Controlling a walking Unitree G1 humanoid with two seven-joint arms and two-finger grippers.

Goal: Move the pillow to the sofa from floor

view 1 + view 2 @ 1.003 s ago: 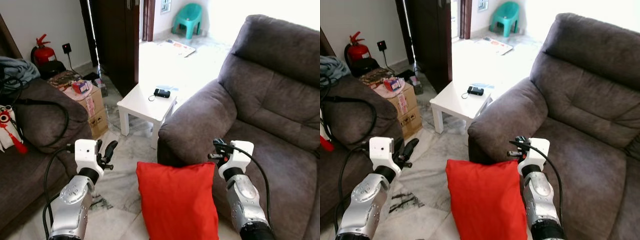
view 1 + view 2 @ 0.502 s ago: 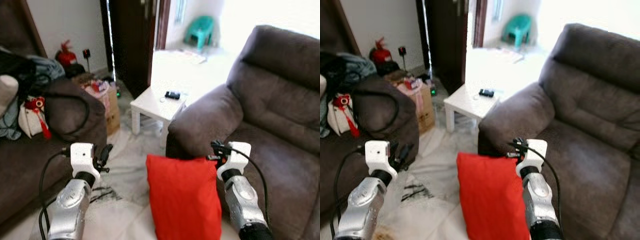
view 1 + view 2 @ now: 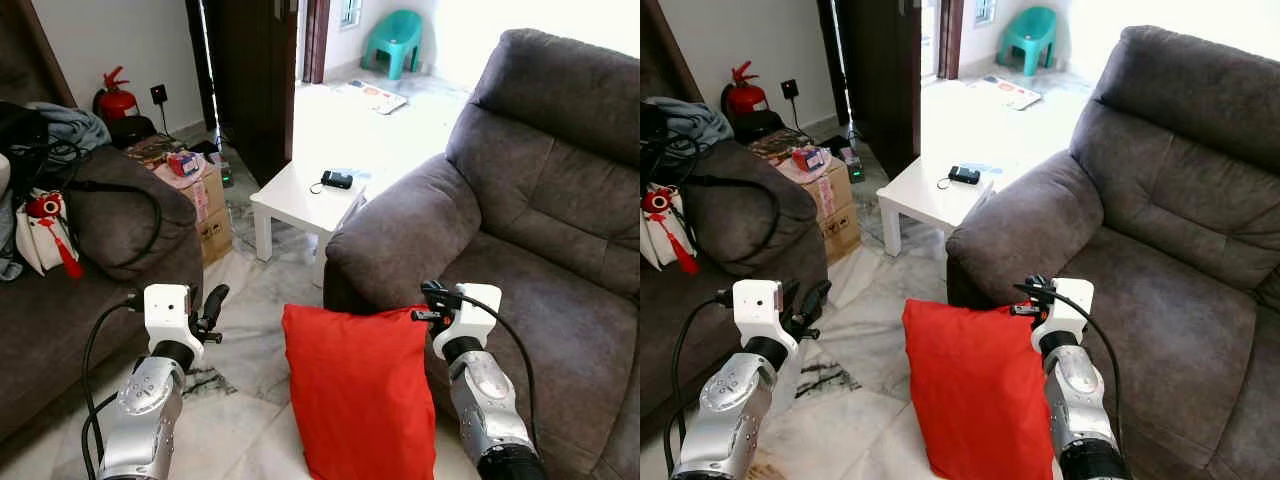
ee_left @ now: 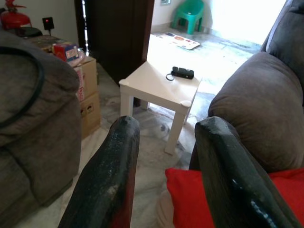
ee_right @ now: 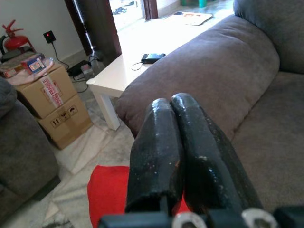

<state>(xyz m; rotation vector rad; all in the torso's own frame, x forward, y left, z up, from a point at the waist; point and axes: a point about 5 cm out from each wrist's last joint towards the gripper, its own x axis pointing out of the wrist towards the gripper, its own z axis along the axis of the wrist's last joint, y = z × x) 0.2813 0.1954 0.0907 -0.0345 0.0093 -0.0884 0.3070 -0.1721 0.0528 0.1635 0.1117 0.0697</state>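
Left eye view, left to right: dark sofa (image 3: 60, 300) at the left edge with a white bag with red tassel (image 3: 40, 235) and a heap of clothes (image 3: 60, 125) on it. Red fire extinguisher (image 3: 115, 98) by the wall, cardboard boxes (image 3: 200, 195) next to the sofa arm. Left gripper (image 3: 210, 305) raised over the marble floor (image 3: 240, 330), fingers (image 4: 114, 180) spread apart, holding nothing, pillow well to its right.

Centre: small white table with a black device (image 3: 337, 180) on its tabletop (image 3: 300, 200). Teal plastic chair (image 3: 395, 38) in the bright room beyond the doorway.

Red pillow (image 3: 360, 390) stands upright on the floor, leaning against the front of the grey sofa (image 3: 520, 230), just below its armrest. Top edge of the pillow is level with the right gripper (image 3: 428, 300).

Right gripper sits at the pillow's top right corner, just in front of the grey sofa seat. Right wrist view: fingers (image 5: 190, 142) pressed together, nothing between them, pillow below them. Can't tell whether they touch the pillow.
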